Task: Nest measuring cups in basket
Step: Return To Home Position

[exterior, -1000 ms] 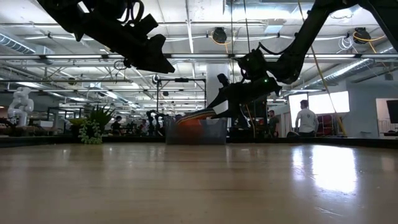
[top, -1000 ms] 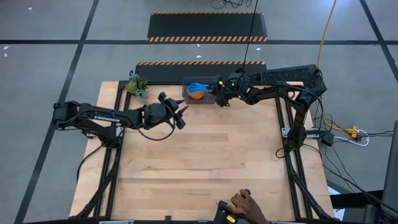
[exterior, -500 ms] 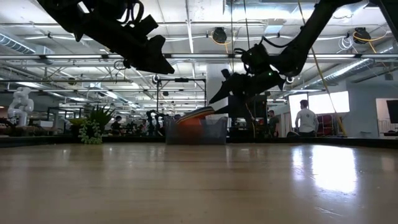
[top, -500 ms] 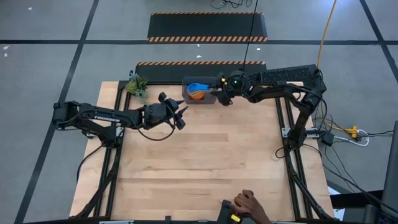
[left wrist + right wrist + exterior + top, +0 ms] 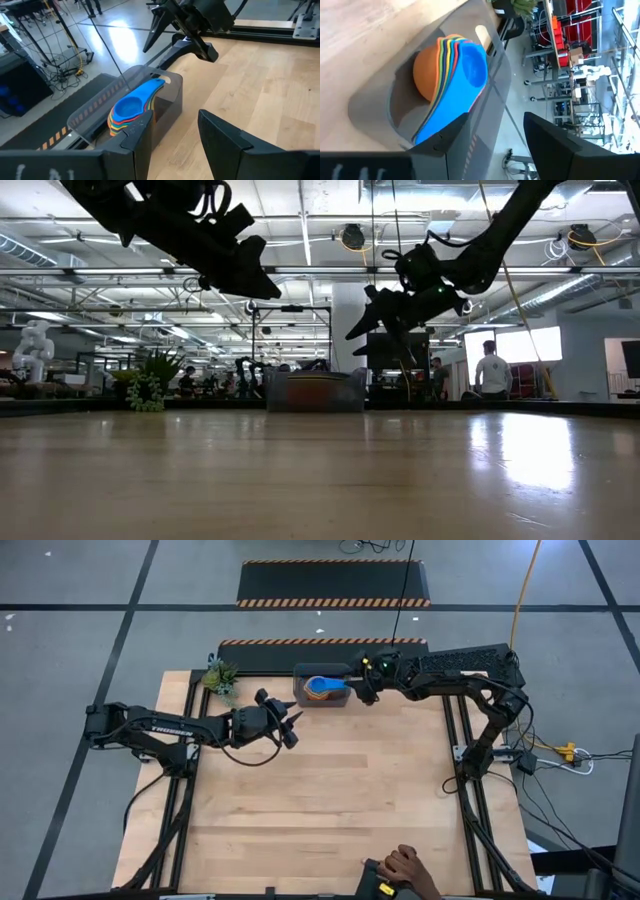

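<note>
The measuring cups [image 5: 322, 689] sit nested in the basket [image 5: 300, 675] at the table's [image 5: 320, 800] far edge, plant [image 5: 220, 677] to its left.

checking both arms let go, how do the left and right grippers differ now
The left gripper hangs left of the basket, the right gripper to its right. The left gripper is well clear of it; the right gripper is close by its end. Both have open fingers and hold nothing.
</note>
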Controlling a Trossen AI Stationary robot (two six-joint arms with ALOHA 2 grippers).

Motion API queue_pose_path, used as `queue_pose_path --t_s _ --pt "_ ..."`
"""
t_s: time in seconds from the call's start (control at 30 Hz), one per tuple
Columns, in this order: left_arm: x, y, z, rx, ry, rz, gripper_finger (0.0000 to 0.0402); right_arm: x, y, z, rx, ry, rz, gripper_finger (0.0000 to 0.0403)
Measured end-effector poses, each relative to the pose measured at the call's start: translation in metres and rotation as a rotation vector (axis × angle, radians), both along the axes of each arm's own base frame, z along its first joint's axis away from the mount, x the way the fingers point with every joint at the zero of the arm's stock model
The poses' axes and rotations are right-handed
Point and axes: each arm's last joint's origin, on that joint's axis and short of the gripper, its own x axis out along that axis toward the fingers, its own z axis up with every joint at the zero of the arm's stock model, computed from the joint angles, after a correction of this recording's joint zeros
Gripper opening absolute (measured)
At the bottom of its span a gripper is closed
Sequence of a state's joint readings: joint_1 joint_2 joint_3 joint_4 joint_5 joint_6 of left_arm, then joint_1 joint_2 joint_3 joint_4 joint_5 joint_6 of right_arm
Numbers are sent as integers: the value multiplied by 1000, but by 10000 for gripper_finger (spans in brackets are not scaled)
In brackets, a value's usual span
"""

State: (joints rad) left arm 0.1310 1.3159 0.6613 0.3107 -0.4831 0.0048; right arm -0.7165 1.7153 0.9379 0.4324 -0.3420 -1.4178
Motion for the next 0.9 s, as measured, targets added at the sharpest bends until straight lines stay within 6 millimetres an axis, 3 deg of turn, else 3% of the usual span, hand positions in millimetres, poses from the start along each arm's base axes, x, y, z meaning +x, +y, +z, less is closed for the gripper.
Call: queue_pose_path --t_s 0.13,0.3,0.57,0.9 --pt "0 0 0 -6 -2 -10 159 3 6 5 57 -34 -11 179" --pt "1 0 1 7 -6 -14 159 3 22 28 206 -121 -48 179" --pt "-5 0 18 26 -90 -11 159 -12 64 76 575 -229 -176 176" --pt "-11 -10 25 -6 -114 -40 159 -29 120 102 854 -176 -172 146"
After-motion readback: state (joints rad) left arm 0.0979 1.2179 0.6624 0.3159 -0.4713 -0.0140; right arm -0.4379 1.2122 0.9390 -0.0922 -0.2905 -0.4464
